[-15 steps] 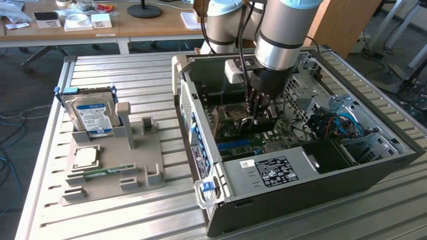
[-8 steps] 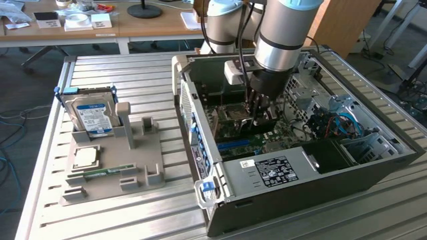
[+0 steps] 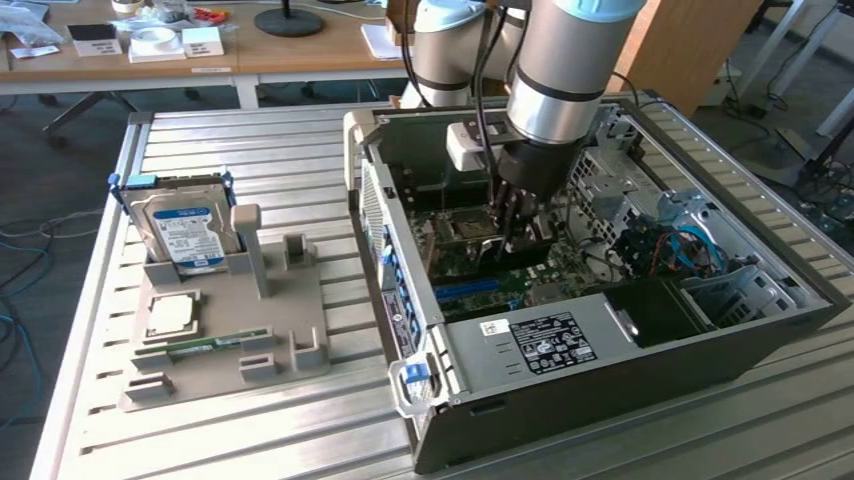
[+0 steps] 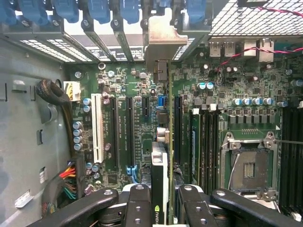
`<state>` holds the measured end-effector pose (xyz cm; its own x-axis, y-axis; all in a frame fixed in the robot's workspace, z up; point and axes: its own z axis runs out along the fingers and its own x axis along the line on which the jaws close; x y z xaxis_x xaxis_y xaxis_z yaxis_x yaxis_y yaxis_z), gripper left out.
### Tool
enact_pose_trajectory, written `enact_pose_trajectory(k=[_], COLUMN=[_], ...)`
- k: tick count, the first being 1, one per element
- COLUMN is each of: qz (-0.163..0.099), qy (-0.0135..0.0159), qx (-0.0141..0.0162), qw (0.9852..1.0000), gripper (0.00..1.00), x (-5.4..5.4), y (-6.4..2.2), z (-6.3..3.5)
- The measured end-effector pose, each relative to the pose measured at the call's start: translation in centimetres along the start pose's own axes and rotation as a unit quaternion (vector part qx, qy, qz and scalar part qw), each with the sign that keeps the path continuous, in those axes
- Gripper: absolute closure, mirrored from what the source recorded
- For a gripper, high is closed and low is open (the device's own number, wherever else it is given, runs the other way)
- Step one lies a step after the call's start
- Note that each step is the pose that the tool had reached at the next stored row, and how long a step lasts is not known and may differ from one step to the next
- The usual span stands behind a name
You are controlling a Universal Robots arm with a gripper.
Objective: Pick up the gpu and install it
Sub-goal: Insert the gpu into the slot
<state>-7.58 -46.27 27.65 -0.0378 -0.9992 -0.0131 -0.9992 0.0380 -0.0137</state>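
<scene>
Claw (image 4: 169,201) fingers pinch the gpu (image 4: 163,156) edge-on, holding it upright over the motherboard (image 4: 137,94) slots inside the open case (image 3: 747,330), its silver bracket (image 4: 163,40) at the case's rear slot wall, on the tabletop (image 3: 200,440).

arm (image 3: 554,75): silver tube, light blue cap | black wrist, cables | black fingers (image 4: 137,208), screws
</scene>
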Motion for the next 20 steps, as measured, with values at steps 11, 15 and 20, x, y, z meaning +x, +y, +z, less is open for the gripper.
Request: enact_pose_trajectory(k=[11,15,20], qz=[0.0,0.0,0.0], qy=[0.0,0.0,-0.0001], qx=[0.0,0.0,0.0], qw=[1.0,1.0,1.0], gripper=[0.73,0.73,0.73], x=[0.21,0.22,0.1], y=[0.47,0.83,0.93], z=[0.19,0.28,0.37])
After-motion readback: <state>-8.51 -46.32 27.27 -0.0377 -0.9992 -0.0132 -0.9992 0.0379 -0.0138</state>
